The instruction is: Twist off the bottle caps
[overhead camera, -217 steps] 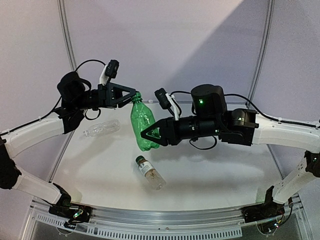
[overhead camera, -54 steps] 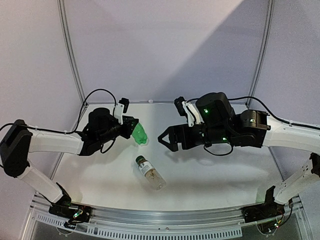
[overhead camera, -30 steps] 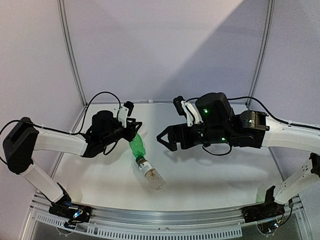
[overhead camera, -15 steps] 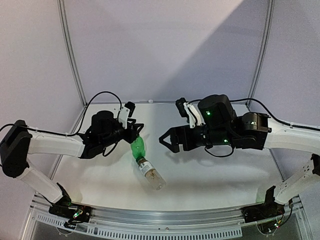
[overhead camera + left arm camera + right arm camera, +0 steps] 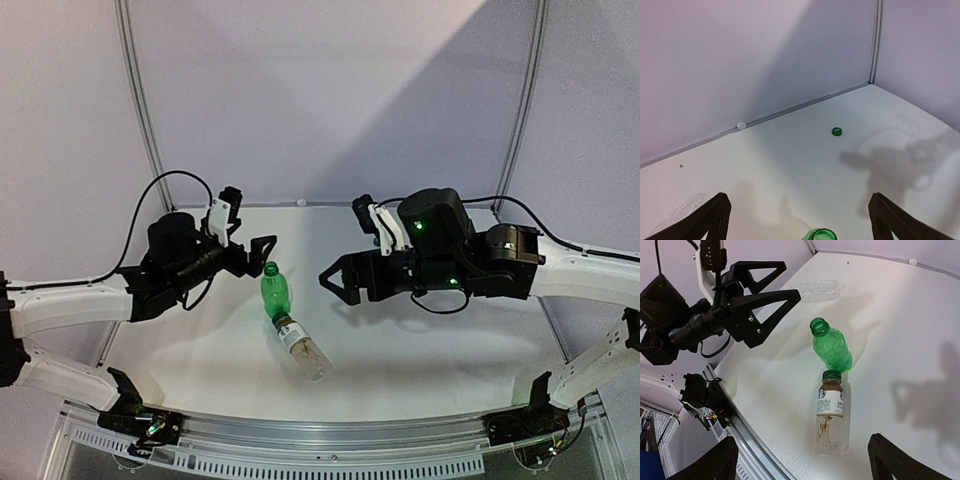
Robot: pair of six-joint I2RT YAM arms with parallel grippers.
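Note:
The green bottle (image 5: 274,297) stands upright on the table with no cap, its open mouth (image 5: 819,326) up and its base against the labelled bottle's dark green cap (image 5: 831,375). That clear labelled bottle (image 5: 303,347) lies on its side. My left gripper (image 5: 262,255) hangs open just left of and above the green bottle, touching nothing; the bottle's mouth (image 5: 820,235) shows between its fingers. My right gripper (image 5: 335,285) is open and empty to the right, above the labelled bottle (image 5: 830,415). A loose green cap (image 5: 837,131) and a white cap (image 5: 741,125) lie near the back wall.
The clear ribbed bottle (image 5: 817,290) lies capless at the back left, hidden under my left arm in the top view. The white walls meet at the back corner (image 5: 872,82). The metal front rail (image 5: 320,435) runs along the near edge.
My left gripper has opened, let go of the green bottle and drawn back to the left. The green bottle stays by the labelled bottle. The right arm has moved to the right and down, and its gripper has opened.

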